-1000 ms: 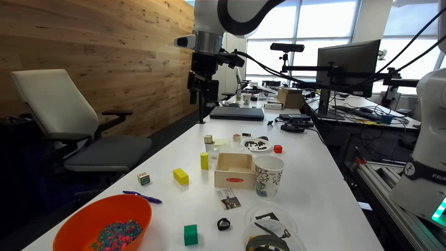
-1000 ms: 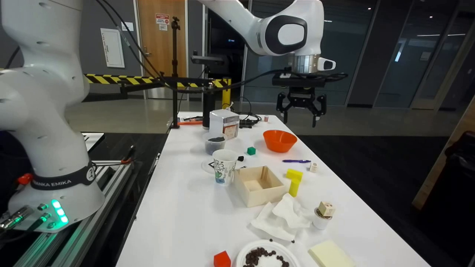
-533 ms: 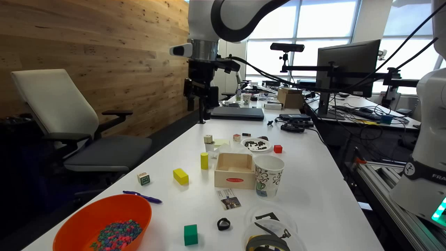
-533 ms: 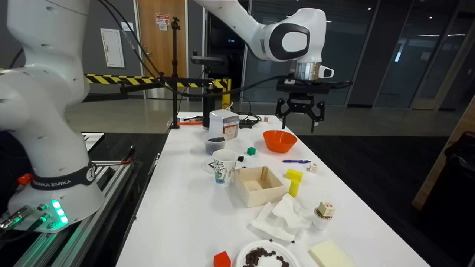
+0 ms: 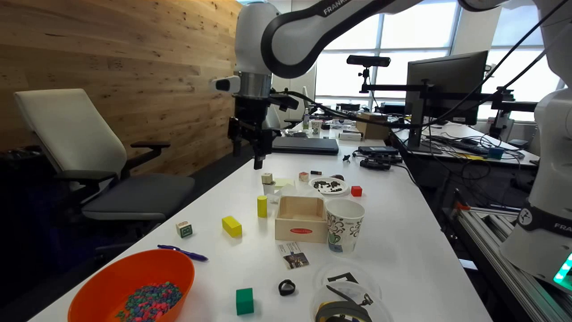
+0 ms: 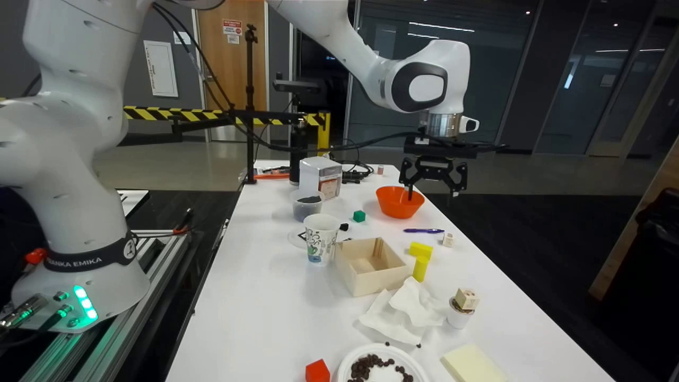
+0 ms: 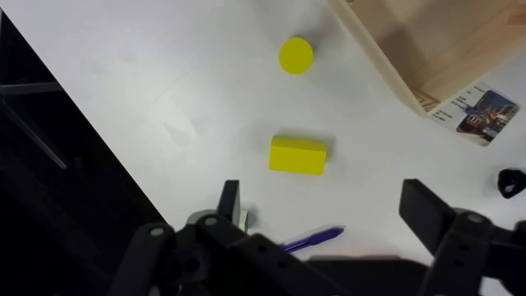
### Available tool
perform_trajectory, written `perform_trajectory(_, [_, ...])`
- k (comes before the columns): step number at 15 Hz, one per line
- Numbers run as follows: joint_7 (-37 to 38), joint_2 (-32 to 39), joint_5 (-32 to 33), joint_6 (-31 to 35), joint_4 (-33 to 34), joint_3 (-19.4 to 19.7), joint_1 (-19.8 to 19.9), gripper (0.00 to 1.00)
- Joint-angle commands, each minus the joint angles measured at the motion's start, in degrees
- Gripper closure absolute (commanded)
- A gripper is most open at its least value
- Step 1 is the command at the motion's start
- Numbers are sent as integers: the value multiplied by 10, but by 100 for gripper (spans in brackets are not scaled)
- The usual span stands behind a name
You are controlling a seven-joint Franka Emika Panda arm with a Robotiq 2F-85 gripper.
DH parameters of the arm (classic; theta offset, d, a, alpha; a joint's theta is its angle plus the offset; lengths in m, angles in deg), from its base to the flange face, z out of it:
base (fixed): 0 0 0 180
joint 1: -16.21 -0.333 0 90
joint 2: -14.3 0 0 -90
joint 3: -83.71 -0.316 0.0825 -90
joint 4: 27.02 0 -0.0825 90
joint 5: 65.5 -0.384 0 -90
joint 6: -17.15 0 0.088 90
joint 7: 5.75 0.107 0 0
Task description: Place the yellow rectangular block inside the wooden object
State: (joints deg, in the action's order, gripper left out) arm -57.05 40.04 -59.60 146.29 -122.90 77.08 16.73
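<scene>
The yellow rectangular block lies on its side on the white table, and it also shows in an exterior view and in the wrist view. The light wooden box stands open-topped and looks empty; its near corner shows at the upper right of the wrist view. My gripper is open and empty, pointing down. In both exterior views the gripper hangs well above the table. In the wrist view the block lies just ahead of the fingertips, nearer the left finger.
An upright yellow cylinder stands between block and box. A paper cup stands close beside the box. A letter cube, a purple pen and an orange bowl lie near the block. A green cube is farther off.
My arm and gripper have come down toward the table. In an exterior view they have also shifted a little to the left. The gripper stays open and the objects have not moved.
</scene>
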Motion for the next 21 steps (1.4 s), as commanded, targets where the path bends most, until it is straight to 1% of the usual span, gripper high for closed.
perform_trajectory(1, [-44, 64, -5, -11, 71, -9, 4, 0])
perform_trajectory(5, [-68, 119, -4, -10, 127, -16, 1, 0])
perform_trajectory(9, [-52, 168, -12, -15, 178, -24, -6, 0])
perform_trajectory(10, [-56, 179, -23, -24, 191, -32, -3, 0])
perform_trajectory(12, [-51, 196, -25, -38, 210, -35, -7, 0])
perform_trajectory(17, [5, 222, -20, -87, 241, -22, -18, 0])
perform_trajectory(21, [36, 232, -15, -114, 250, -19, -19, 0])
